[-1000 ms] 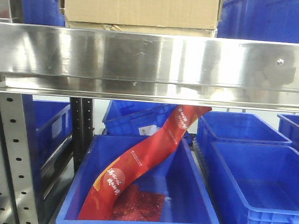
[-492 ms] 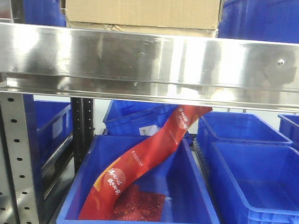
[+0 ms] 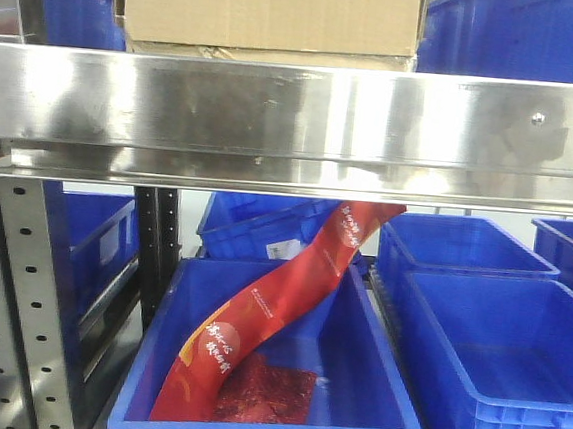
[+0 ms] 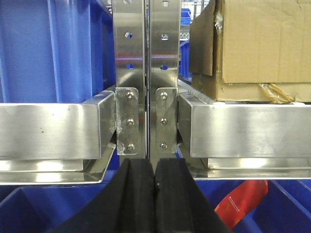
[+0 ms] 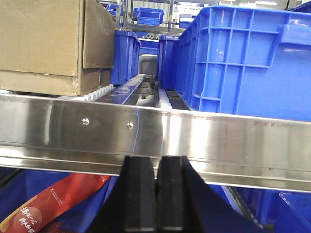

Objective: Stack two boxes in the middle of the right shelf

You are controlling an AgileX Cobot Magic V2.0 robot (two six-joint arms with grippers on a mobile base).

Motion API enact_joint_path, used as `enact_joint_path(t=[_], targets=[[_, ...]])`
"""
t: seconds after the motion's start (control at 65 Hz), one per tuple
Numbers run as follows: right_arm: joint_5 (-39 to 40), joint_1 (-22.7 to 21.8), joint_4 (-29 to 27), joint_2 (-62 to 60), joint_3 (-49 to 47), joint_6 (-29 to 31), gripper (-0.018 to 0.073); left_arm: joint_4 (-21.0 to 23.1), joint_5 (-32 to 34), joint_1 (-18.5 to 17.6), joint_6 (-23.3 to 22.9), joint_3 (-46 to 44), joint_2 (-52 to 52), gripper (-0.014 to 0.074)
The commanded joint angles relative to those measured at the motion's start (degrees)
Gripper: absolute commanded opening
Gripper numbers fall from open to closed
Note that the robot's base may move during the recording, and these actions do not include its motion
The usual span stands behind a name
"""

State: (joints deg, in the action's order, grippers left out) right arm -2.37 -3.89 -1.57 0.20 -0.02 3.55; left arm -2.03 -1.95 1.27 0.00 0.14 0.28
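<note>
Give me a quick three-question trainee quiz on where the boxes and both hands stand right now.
1. True or false: the large box sits on top of the flat box on the shelf.
2. Is the left hand holding anything?
3. What lies in the blue bin under the shelf: A) a red printed pack, B) a third brown box?

Key: 1 true. 2 No, it is shut on nothing, as is the right hand. 3 A, the red printed pack.

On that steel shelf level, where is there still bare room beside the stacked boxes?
On the shelf, only a narrow lane of rollers shows between the stacked boxes and the blue bin. In the left wrist view, the boxes sit close to the upright. The level looks crowded.
</note>
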Motion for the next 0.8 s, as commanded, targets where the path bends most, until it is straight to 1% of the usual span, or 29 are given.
enact_joint_path(t=[0.0,0.785], targets=[[1.1,0.0,0.3,-0.2,0.0,0.4,-0.0162,-0.1,1.4,0.2,-0.5,-0.1,-0.3,-0.0092],[1.1,0.0,0.3,-0.2,0.0,0.4,-0.0162,-0.1,1.4,0.2,-0.5,-0.1,-0.3,-0.0092]])
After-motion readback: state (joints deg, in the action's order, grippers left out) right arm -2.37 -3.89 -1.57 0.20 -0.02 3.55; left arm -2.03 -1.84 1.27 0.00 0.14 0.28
